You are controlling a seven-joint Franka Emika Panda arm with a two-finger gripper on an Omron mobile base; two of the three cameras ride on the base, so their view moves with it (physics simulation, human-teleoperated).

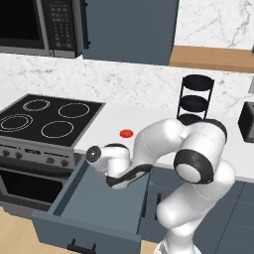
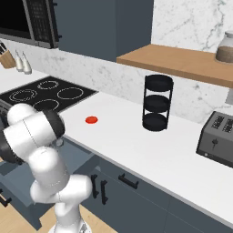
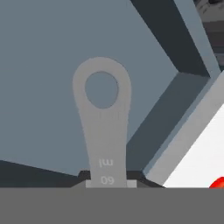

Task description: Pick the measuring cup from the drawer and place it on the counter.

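Observation:
The measuring cup (image 3: 103, 127) shows in the hand view as a flat grey handle with a round hole at its end and "60 ml" marked on it. It sticks out from between the fingertips of my gripper (image 3: 111, 179), which is shut on it; the bowl is hidden. Behind the handle lie the floor and corner of the open slate-blue drawer (image 3: 43, 65). In the left base view my gripper (image 1: 118, 180) hangs just above the drawer (image 1: 89, 208), near its back left corner. The white counter (image 1: 111, 126) runs behind the drawer.
A flat red disc (image 1: 126, 133) lies on the counter just beyond the drawer. The black stovetop (image 1: 44, 119) is to the left, with the oven below it. A black three-tier rack (image 2: 157, 102) and a toaster (image 2: 218, 139) stand further right.

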